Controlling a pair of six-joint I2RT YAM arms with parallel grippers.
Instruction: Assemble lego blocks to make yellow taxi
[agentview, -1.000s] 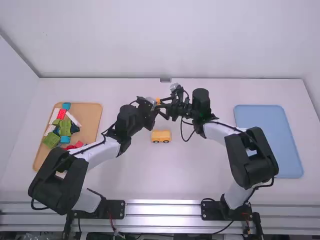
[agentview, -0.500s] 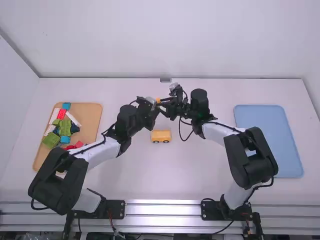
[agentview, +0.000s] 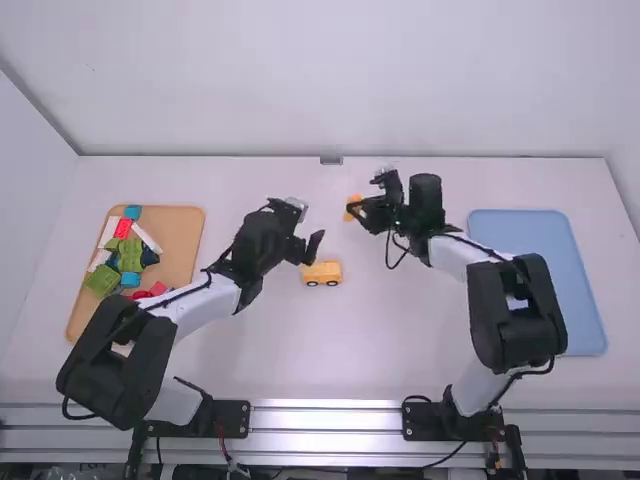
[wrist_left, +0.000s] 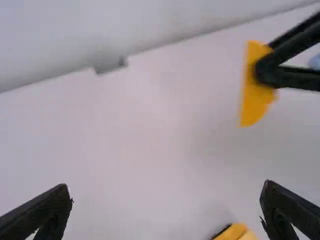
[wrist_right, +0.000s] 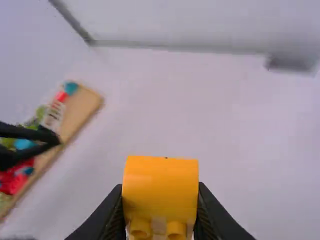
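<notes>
My right gripper, closed on a studded yellow block, apparently above the table, at one o'clock from the wheeled yellow block. My left gripper: jaws open.

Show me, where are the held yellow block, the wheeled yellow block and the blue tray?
Held yellow block (wrist_right: 160, 186), right wrist view, its broad face.
Wheeled yellow block (agentview: 322, 272), high view, its body above the wheels.
Blue tray (agentview: 542, 285), high view, bare middle.
</notes>
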